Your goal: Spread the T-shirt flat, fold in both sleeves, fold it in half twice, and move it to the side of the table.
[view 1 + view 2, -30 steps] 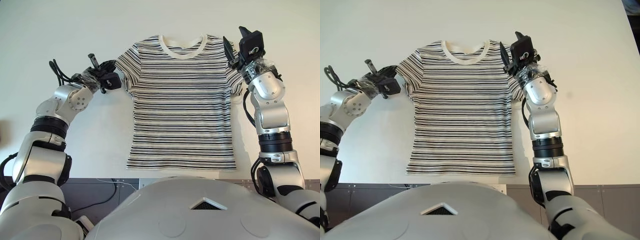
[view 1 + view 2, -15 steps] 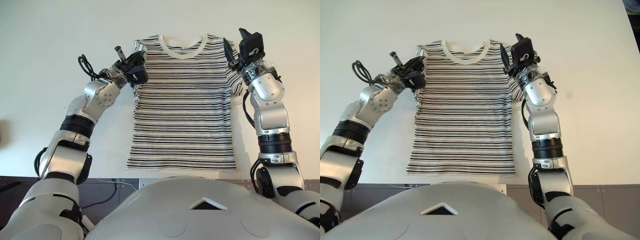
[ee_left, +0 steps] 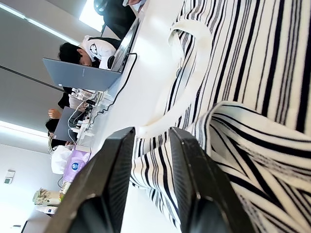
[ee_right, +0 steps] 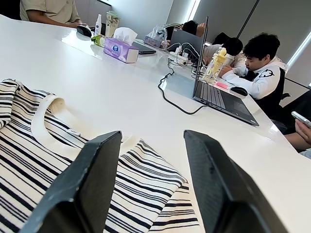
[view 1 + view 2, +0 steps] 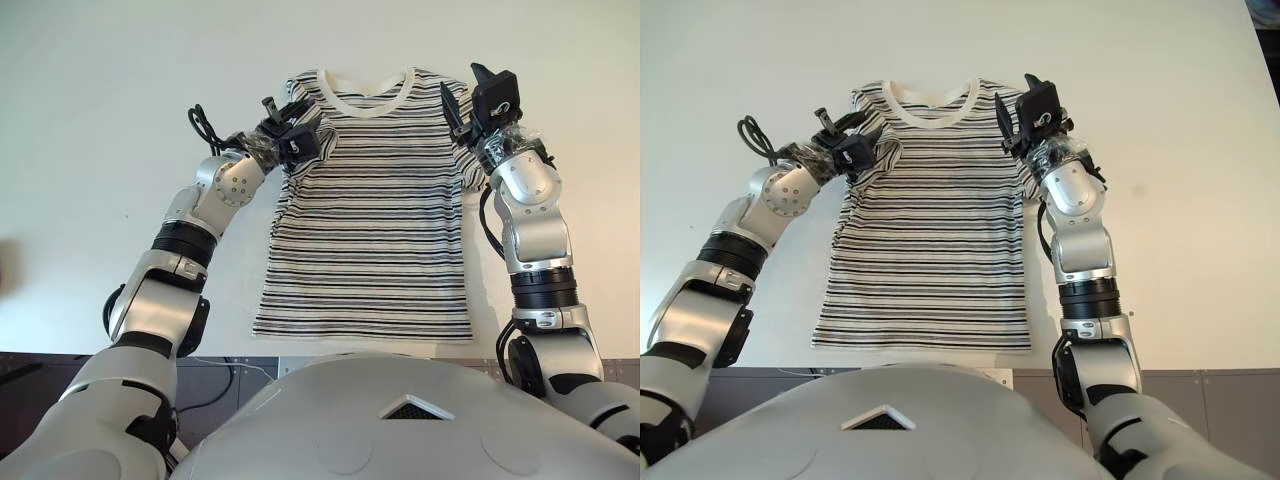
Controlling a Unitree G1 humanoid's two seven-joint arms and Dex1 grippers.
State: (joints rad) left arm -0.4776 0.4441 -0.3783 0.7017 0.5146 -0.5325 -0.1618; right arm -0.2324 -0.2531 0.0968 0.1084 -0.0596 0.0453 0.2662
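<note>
T-shirt [image 5: 370, 200] on table [image 5: 100, 100] | left jaws about a quarter open, seemingly releasing its sleeve [image 3: 252, 145] | right jaws wide apart, empty

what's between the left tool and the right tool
The T-shirt: its striped upper chest, with the cream collar just beyond, spans the gap from left tool to right tool in the left eye view.

The right hand [image 5: 462, 82] hides part of the T-shirt [image 5: 370, 220] sleeve beneath it — the left hand [image 5: 305, 143] likewise.
</note>
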